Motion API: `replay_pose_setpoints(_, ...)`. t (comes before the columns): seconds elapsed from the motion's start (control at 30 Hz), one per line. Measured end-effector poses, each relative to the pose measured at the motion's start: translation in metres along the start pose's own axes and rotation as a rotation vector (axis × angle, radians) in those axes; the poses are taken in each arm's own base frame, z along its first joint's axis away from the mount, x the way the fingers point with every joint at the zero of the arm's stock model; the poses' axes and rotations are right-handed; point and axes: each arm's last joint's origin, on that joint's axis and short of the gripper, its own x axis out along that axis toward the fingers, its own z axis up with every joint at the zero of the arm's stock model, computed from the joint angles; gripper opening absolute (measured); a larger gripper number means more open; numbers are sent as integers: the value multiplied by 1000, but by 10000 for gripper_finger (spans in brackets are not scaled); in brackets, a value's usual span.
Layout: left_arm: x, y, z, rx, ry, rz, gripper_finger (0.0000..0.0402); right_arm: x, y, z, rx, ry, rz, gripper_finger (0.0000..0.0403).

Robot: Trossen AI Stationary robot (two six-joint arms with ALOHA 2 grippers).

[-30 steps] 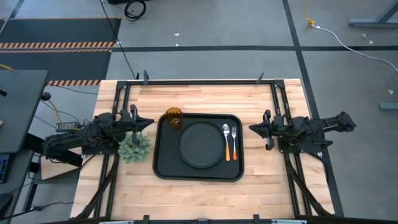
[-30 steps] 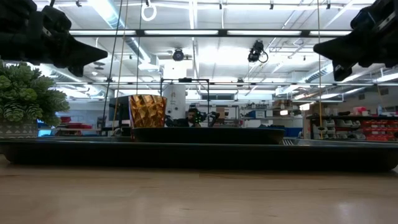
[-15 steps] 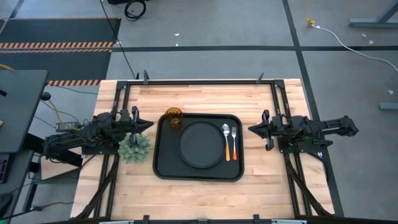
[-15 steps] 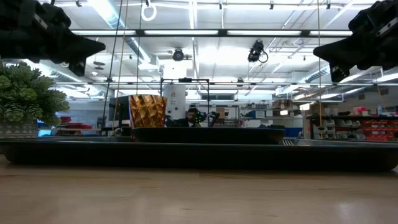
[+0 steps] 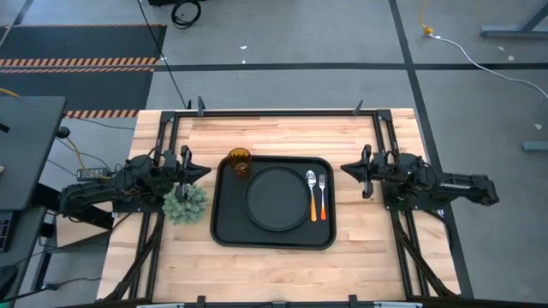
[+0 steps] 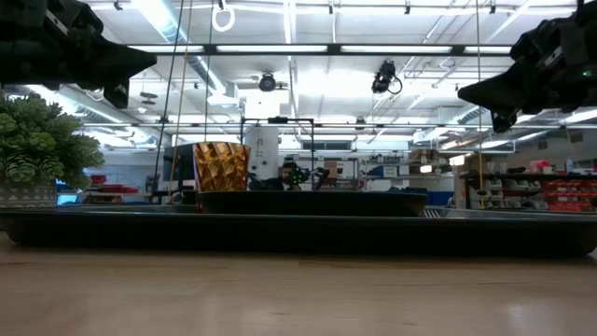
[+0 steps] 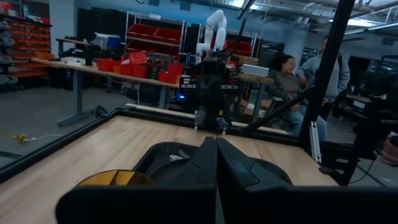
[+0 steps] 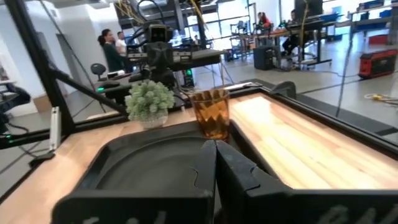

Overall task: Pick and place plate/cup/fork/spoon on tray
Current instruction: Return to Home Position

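Note:
The black rectangular tray (image 5: 227,227) lies mid-table. The round black plate (image 5: 277,198) rests flat on it. The silver spoon (image 5: 311,183) and the orange-handled fork (image 5: 322,198) lie on the tray just right of the plate. The amber cup (image 5: 239,162) stands upright at the tray's far left corner and also shows in the right wrist view (image 8: 210,112). My left gripper (image 5: 206,170) is shut and empty, above the table left of the tray. My right gripper (image 5: 344,169) is shut and empty, above the table right of the tray.
A green leafy clump (image 5: 186,204) stands on the table by the tray's left edge, under my left arm. Black frame rails (image 5: 274,111) run along the table's far and side edges. People (image 7: 292,71) are in the room beyond.
My right arm has swung about. Its gripper has gone a little toward the far edge and down, still shut. My left gripper has risen slightly. The things on the tray have not moved.

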Motion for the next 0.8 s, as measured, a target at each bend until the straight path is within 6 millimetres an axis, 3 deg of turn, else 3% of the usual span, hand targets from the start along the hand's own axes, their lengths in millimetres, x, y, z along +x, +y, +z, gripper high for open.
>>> replay_pose_setpoints(0.37,0,0,0,2,0,1,5,5,-2,-6,-140,70,-43,16)
replay_pose_setpoints(0.53,0,0,-2,-6,26,2,5,7,-4,-8,-88,102,-72,16)
replay_pose_setpoints(0.8,0,0,-1,34,16,2,5,6,0,-7,12,100,73,16)
